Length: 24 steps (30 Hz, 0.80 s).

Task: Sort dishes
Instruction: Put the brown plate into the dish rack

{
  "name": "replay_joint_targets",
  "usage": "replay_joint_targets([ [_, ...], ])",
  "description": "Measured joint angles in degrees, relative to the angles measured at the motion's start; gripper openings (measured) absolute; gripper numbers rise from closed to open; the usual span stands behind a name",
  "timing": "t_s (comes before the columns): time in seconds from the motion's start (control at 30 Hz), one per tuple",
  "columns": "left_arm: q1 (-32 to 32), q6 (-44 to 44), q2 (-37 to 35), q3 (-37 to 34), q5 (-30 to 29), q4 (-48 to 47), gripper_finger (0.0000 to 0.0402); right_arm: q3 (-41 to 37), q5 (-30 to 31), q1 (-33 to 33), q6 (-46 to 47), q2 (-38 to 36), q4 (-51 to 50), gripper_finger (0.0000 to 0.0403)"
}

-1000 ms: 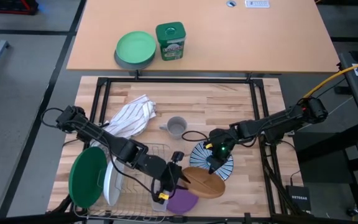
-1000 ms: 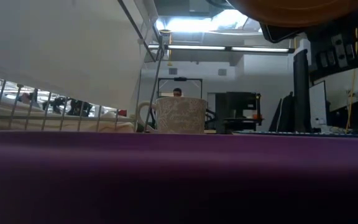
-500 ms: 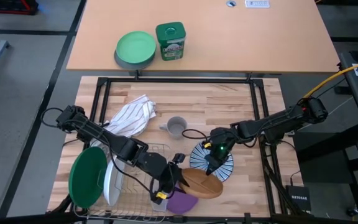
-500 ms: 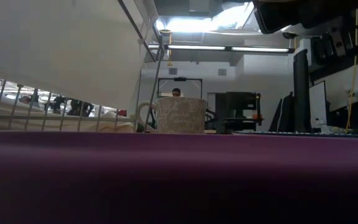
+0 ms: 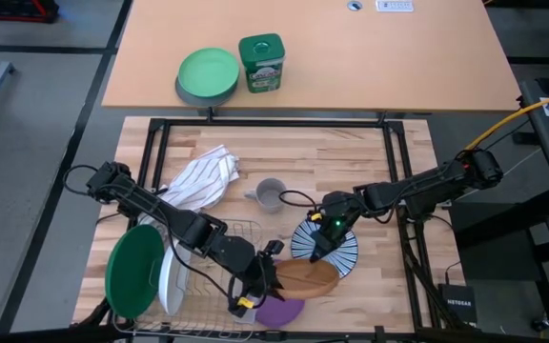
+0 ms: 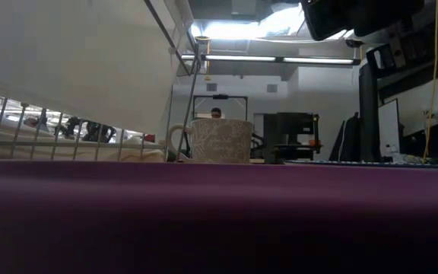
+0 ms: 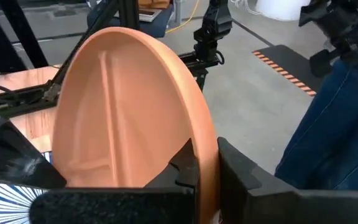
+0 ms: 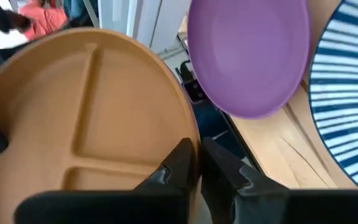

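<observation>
A brown divided plate (image 5: 305, 276) hangs tilted near the table's front edge, between my two grippers. My left gripper (image 5: 272, 272) is shut on its left rim and my right gripper (image 5: 320, 252) on its back rim. A purple plate (image 5: 280, 311) lies flat just in front, and it fills the bottom of the low view as a purple plate (image 6: 219, 221). A blue-and-white striped plate (image 5: 336, 250) lies flat under my right gripper. A dark green plate (image 5: 133, 271) and a white plate (image 5: 170, 282) stand on edge in the wire rack (image 5: 219, 286). My left gripper pinches the brown plate's rim (image 7: 205, 134) between its two fingers, one on the divided face and one on the back. It comes from the table's left, slanting down. The plate stands tilted, clear of the table. My right gripper has the back rim (image 8: 189, 134) between its two fingers (image 8: 180, 163), which stand close on either side. It reaches in from the table's right, slanting down.
A grey mug (image 5: 271, 195) stands mid-table, with a striped cloth (image 5: 199, 181) to its left. On the far table sit a light green plate on a grey bowl (image 5: 208, 74) and a green can (image 5: 261, 63). A person's blue trouser leg (image 7: 328, 124) shows beyond the table.
The brown plate has tipped more on edge and shifted slightly toward my left gripper. In the low view it has gone from the top of the picture. My left gripper's fingers have shut onto the plate's rim. Both arms have otherwise stayed in place.
</observation>
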Motion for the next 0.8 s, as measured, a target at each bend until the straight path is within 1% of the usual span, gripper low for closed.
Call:
replay_joint_targets([
  [0.23, -0.75, -2.33, -0.11, 0.00, 1.27, -0.09, 0.0018, 0.00, 1.07, 0.13, -0.46, 0.00, 0.75, 0.0073],
  [0.37, -1.37, -5.54, -1.56, -0.03, 1.83, -0.63, 0.0017, 0.04, 4.12, 0.16, -1.12, -0.01, 1.08, 0.0090],
  [0.53, -1.37, -6.12, -3.87, -0.09, 2.39, -3.29, 0.0018, 0.17, 7.64, 0.13, -1.76, -0.13, 2.12, 0.0088],
  [0.7, -1.43, -5.85, -6.29, -0.07, 3.19, -7.82, 0.0017, 0.17, 8.13, 0.07, -1.78, -0.11, 6.03, 0.0086],
  [0.8, -1.51, -5.90, -6.96, -0.07, 3.63, -8.94, 0.0017, 0.09, 8.02, 0.07, -1.82, -0.09, 8.11, 0.0086],
])
